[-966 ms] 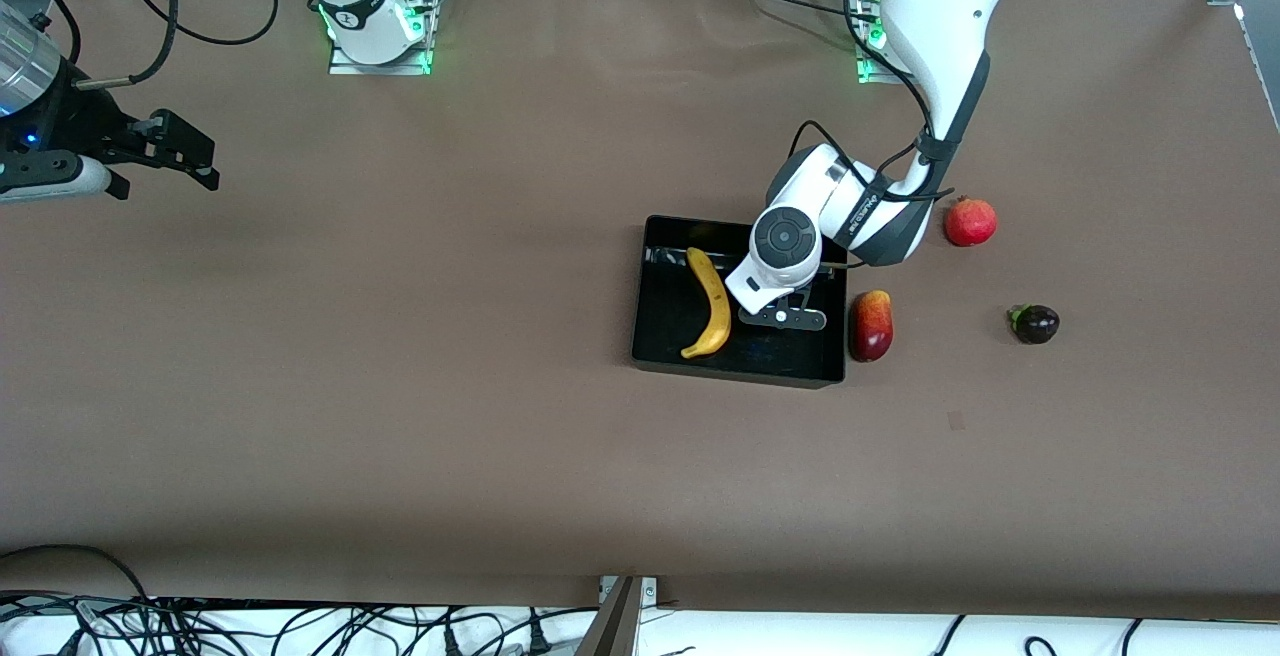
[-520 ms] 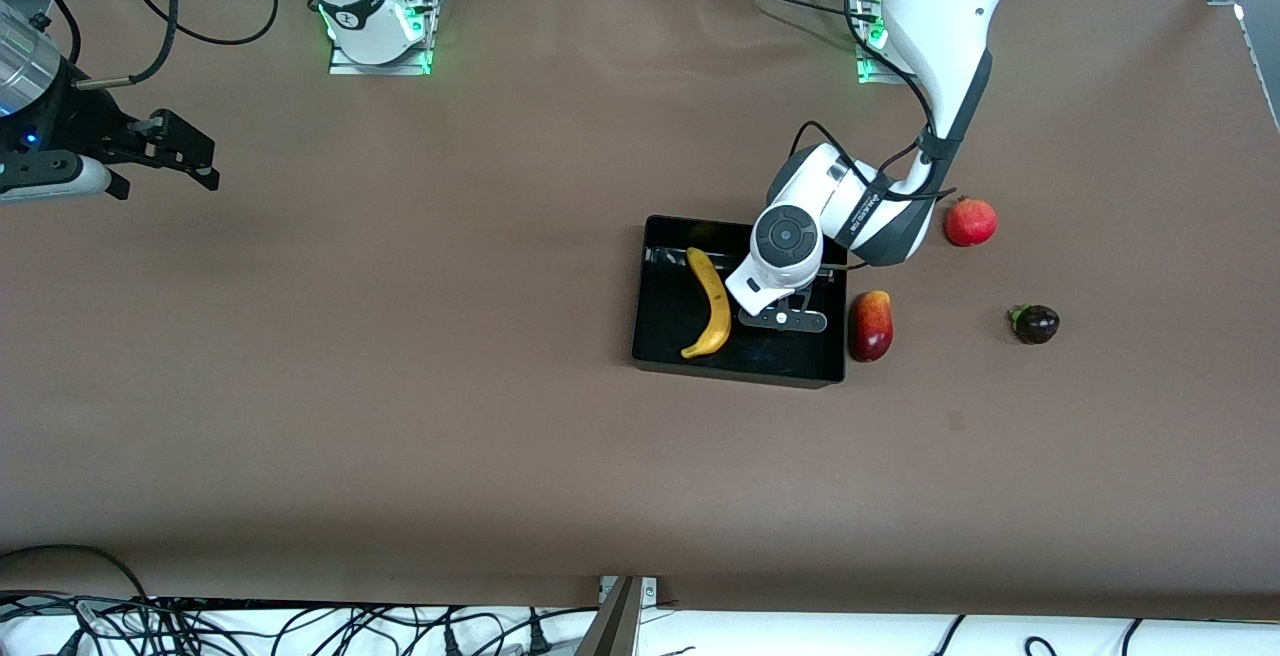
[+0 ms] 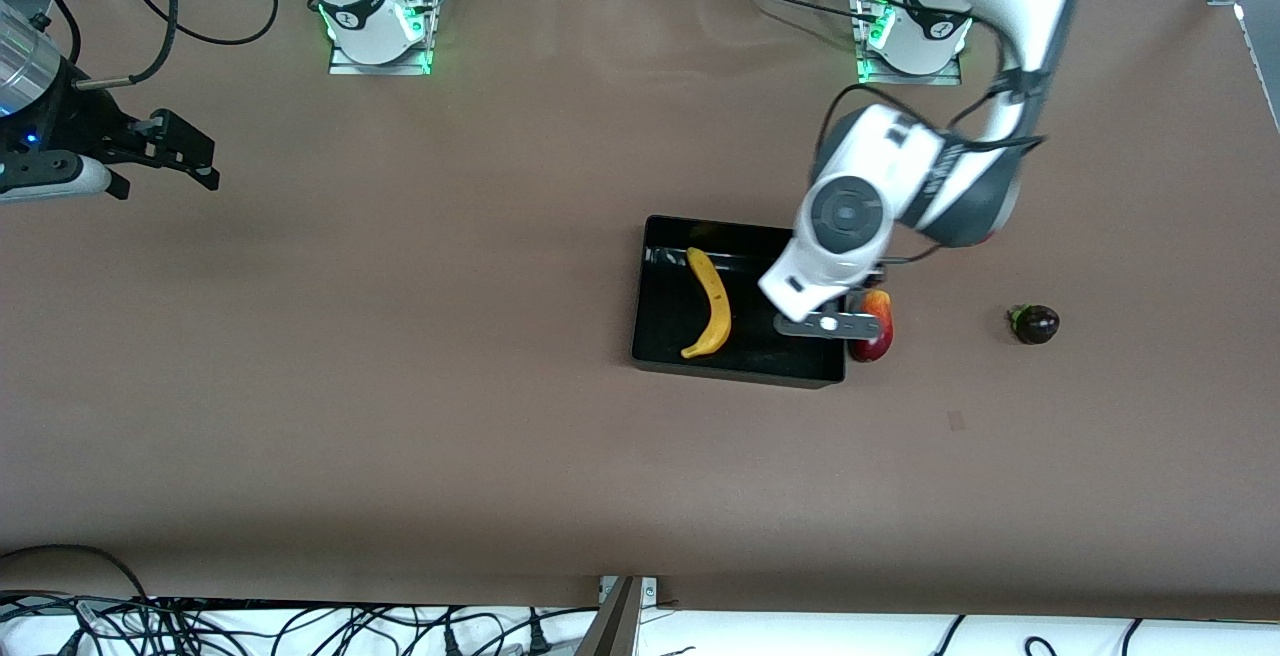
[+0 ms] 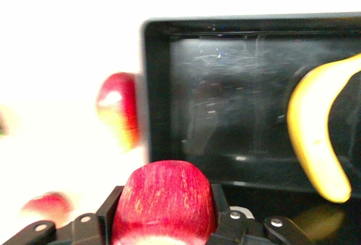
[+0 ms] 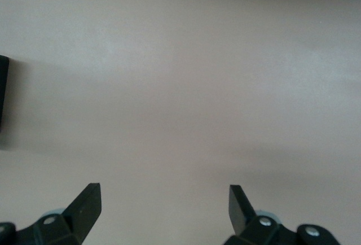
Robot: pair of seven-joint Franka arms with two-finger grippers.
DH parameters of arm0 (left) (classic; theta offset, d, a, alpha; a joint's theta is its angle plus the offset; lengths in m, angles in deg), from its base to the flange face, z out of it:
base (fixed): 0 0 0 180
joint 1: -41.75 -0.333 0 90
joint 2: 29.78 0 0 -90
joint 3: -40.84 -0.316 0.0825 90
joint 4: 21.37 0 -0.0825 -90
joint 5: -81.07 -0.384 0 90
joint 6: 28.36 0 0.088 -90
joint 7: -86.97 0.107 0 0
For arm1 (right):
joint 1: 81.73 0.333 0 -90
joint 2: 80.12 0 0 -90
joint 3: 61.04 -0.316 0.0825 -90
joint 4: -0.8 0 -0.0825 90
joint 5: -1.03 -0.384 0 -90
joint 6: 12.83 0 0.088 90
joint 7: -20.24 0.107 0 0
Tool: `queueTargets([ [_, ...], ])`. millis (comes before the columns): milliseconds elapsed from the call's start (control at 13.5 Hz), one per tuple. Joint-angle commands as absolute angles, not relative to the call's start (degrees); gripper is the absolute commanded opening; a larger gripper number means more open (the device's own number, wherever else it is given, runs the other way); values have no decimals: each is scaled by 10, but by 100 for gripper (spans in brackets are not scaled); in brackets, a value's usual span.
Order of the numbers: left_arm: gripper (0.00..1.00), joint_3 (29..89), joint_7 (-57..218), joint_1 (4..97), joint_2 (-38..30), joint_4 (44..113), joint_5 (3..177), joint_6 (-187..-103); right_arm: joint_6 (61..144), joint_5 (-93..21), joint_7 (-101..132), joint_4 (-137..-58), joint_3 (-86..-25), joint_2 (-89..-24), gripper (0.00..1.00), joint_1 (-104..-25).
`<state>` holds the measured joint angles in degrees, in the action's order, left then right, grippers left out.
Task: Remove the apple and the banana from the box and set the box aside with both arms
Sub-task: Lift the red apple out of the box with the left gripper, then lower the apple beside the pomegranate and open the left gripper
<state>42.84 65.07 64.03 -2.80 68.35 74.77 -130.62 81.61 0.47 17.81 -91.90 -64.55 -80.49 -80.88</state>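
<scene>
The black box [image 3: 740, 373] sits mid-table with the yellow banana [image 3: 712, 301] lying in it. My left gripper [image 3: 830, 324] hangs over the box's end toward the left arm's side, shut on a red apple [image 4: 166, 194] with yellowish streaks. The hand hides the apple in the front view. The left wrist view shows the box wall [image 4: 155, 98] and the banana [image 4: 313, 138] below the apple. My right gripper [image 3: 205, 161] waits open over bare table at the right arm's end, with nothing between its fingers [image 5: 84, 205].
A red and yellow oval fruit [image 3: 880, 331] lies on the table against the box's outer wall, partly under the left hand. A dark purple fruit [image 3: 1035, 324] lies farther toward the left arm's end. Another red fruit [image 4: 48, 208] shows blurred in the left wrist view.
My left gripper closed on the apple low inside the box, then rose and swung toward the left arm's end. Its arm now covers the round red fruit. The right arm has not moved.
</scene>
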Motion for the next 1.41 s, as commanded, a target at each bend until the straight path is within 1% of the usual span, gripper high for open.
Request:
queueTargets([
  [0,15,435,764,561,-35,687,741,-1271,809,5,180,-915,-648,-808,100,-811],
  [149,22,436,812,528,-43,733,741,-1254,809,5,180,-915,-648,-808,100,-811],
  [297,22,436,822,522,-61,801,735,-1279,809,5,180,-915,-648,-808,100,-811],
  [446,22,436,822,516,-95,896,727,-1369,809,5,179,-915,-648,-808,100,-811],
  [520,22,436,822,515,-105,944,727,-1423,809,5,180,-915,-648,-808,100,-811],
  [594,22,435,822,513,-107,979,727,-1466,809,5,179,-915,-648,-808,100,-811],
  [817,23,436,822,492,-104,1052,727,-1573,809,5,179,-915,-648,-808,100,-811],
  [891,26,436,822,492,-102,1059,727,-1585,809,5,179,-915,-648,-808,100,-811],
  [966,45,436,822,492,-100,1061,727,-1586,809,5,179,-914,-648,-808,100,-811],
  [1040,92,436,822,492,-100,1059,727,-1586,809,5,179,-915,-648,-808,100,-811],
  [1114,100,436,822,492,-103,1056,727,-1584,809,5,179,-915,-648,-808,100,-811],
  [1263,100,437,823,494,-118,1044,727,-1573,809,5,179,-915,-648,-808,100,-811],
  [1337,100,437,822,497,-126,1014,728,-1540,809,5,180,-915,-648,-808,100,-811],
])
